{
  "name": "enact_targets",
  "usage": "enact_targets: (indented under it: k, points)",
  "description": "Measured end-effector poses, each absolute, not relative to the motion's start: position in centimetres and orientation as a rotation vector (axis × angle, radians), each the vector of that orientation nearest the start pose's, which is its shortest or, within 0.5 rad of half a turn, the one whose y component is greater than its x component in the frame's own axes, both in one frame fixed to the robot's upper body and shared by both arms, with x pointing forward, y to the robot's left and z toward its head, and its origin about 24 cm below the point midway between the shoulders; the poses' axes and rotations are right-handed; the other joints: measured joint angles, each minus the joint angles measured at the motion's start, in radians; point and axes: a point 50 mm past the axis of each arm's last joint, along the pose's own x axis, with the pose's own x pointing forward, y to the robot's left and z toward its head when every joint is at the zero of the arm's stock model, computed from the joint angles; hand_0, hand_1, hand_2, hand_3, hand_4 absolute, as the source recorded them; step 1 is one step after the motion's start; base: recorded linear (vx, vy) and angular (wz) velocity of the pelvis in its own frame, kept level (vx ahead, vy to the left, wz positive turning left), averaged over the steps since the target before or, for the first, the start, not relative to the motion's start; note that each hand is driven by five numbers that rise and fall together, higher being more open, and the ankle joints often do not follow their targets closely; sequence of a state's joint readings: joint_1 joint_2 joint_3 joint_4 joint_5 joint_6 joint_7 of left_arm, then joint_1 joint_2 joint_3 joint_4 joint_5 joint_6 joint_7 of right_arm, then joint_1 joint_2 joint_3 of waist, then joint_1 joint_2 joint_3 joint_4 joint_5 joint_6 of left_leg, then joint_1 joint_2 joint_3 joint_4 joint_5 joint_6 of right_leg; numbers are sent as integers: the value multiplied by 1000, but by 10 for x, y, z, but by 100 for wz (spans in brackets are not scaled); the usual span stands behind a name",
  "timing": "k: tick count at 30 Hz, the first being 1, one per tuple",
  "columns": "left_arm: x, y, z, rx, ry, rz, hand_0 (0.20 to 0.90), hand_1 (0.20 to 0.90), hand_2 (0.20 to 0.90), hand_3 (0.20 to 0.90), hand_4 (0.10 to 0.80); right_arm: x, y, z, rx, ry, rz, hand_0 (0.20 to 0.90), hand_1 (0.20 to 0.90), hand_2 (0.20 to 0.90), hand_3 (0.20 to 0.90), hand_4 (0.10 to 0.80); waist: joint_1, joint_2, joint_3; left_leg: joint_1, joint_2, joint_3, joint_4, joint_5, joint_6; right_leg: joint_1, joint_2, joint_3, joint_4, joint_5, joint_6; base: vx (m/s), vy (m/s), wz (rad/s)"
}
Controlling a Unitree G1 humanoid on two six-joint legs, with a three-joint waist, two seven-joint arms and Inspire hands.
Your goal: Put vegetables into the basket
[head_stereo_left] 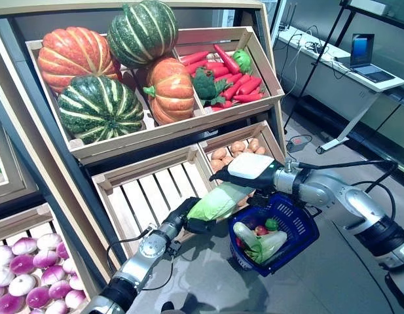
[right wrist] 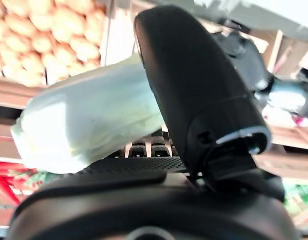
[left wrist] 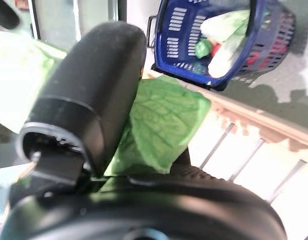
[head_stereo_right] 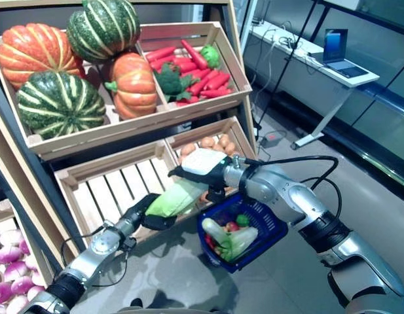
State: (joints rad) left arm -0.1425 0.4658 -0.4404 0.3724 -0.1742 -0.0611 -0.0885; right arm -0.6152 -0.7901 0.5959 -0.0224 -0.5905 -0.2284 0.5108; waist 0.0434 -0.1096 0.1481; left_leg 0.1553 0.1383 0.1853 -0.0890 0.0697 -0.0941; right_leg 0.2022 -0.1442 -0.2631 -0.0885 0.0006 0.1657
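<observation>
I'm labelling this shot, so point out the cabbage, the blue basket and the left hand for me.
cabbage point(head_stereo_left: 218, 201), left eye view, on its pale green leafy side.
blue basket point(head_stereo_left: 305, 230), left eye view, on its mesh side wall.
left hand point(head_stereo_left: 196, 224), left eye view, on the dark palm under the cabbage.

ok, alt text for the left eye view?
The left hand holds a napa cabbage beside a blue basket of vegetables standing below the right hand. Behind, wooden crates hold pumpkins, carrots and potatoes.
</observation>
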Motion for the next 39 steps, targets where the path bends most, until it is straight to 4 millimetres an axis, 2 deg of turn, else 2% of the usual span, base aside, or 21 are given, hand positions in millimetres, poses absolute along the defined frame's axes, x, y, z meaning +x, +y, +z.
enact_targets:
  k: [10,11,12,18,31,32,39]
  points:
    - [248,169,-21,359,345,-467,300,300,300,300,400,312,-133,109,-1686,-176,920,900,900,900,900,800,21,0,1,-9,0,-18,0,3,-1,3,1,-24,0,-1,-1,4,-13,5]
    - [248,168,-20,360,343,-475,300,300,300,300,400,314,-133,105,-1695,-152,909,469,469,469,469,513,25,0,1,-9,1,-18,0,3,-1,3,1,-24,0,-1,-1,0,0,0]
    - [248,168,-19,359,341,-479,300,300,300,300,400,316,-134,103,-1703,-137,902,300,300,300,300,400,27,0,2,-9,1,-18,0,3,-1,3,1,-24,0,-1,-1,0,0,0]
    - [247,168,-17,362,334,-493,300,300,300,300,400,321,-136,96,-1681,-73,877,300,300,300,300,400,33,0,3,-10,0,-20,0,3,-1,3,1,-25,0,-1,-1,0,0,0]
    - [248,169,-13,370,320,-501,300,300,300,300,400,322,-136,99,-1669,-105,843,300,300,300,300,400,29,9,11,-9,1,-19,0,4,-1,4,2,-23,0,-2,-2,0,0,0]
    - [248,169,-13,370,320,-501,900,900,900,900,800,322,-136,99,-1670,-106,843,300,300,300,300,400,28,12,12,-9,1,-19,0,4,-1,4,1,-23,0,-2,-2,0,0,0]
    - [248,168,-13,371,327,-509,900,900,900,900,800,322,-138,99,-1712,-99,829,300,300,300,300,400,26,14,14,-9,1,-18,0,4,-1,3,2,-21,0,-2,-2,0,0,0]
